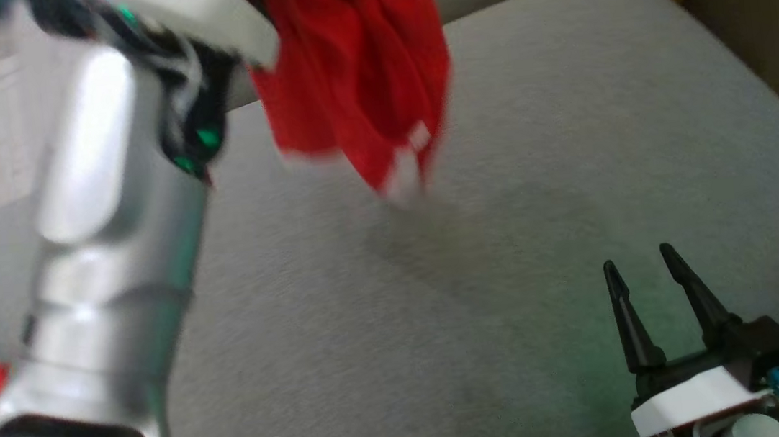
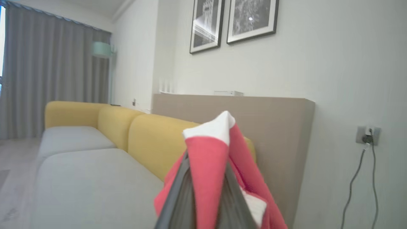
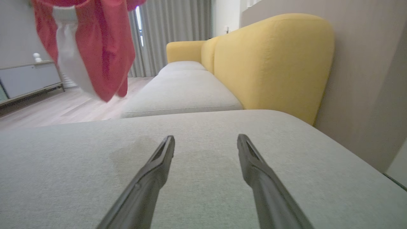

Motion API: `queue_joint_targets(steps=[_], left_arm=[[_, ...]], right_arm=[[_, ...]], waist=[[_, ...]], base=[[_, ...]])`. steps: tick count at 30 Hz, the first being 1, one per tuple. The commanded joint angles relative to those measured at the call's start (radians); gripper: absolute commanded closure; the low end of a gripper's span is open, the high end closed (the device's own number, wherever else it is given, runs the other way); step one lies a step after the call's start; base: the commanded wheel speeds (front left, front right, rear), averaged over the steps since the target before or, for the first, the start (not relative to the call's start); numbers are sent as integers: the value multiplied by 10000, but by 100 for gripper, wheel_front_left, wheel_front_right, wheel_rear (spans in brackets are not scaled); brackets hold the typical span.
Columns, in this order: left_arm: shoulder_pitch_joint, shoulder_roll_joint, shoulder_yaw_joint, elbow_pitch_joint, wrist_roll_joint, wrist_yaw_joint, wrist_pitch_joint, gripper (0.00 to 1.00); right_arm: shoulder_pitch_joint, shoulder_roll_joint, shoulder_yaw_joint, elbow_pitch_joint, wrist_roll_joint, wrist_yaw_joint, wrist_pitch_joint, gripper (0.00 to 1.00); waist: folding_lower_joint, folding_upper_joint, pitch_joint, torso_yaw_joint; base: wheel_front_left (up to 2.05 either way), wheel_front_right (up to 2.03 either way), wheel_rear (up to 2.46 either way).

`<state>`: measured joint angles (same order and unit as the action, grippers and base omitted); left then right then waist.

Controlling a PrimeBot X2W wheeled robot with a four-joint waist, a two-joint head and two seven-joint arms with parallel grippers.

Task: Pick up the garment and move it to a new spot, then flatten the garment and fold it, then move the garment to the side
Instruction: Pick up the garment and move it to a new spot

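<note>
Slip risk: red-and-white cloth garment [image 1: 359,69] hangs above grey fabric sofa cushion [image 1: 447,357], clamped in left gripper [image 2: 206,159].
Swing cd shake it loose; right gripper [image 1: 638,259] low over cushion, jaws spread, empty.

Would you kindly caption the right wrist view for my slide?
Open right gripper low over the grey cushion, red garment hanging at upper left.

This is a home living room. A long sofa [image 3: 273,63] with yellow back cushions and grey seat cushions [image 3: 190,178] runs along a pale wall, where two framed black-and-white pictures [image 2: 251,19] hang. Grey floor-length curtains [image 2: 47,73] cover the far end. A low sideboard [image 3: 28,78] stands on the wooden floor [image 3: 73,108], and a cable hangs from a wall socket [image 2: 367,135].
</note>
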<state>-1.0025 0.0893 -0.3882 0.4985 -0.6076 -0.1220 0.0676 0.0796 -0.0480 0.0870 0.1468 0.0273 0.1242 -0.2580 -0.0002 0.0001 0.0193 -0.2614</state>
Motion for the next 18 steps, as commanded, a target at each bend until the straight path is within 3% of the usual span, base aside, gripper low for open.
queue_joint_targets(steps=[1,6,11,13,15,18], left_arm=[[183,303,192,-181,-32,90,-134,100],[2166,311,42,476,-16,223,-1009,100],[3659,182,130,1415,-106,330,-2311,100],[4135,75,126,1885,-122,351,-2779,0],[4460,-34,228,2078,-39,442,-3146,0],[5017,-164,646,1714,430,948,-3281,0]], right_arm=[[-439,-23,223,-370,105,65,-38,0],[-662,-23,260,-341,255,65,-38,0],[-669,-23,124,-268,286,65,-38,0],[-645,-23,86,-221,277,65,-38,0],[-603,-23,-37,-202,233,65,-38,0],[-460,-22,-226,-126,160,65,-38,0]], waist=[[2,-1,323,-618],[2,-1,717,-795],[2,-1,837,-484],[2,-1,829,-225],[2,-1,736,145],[2,-1,507,803]], base=[[0,0,0],[0,0,0],[0,0,0],[0,0,0],[0,0,0],[0,0,0]])
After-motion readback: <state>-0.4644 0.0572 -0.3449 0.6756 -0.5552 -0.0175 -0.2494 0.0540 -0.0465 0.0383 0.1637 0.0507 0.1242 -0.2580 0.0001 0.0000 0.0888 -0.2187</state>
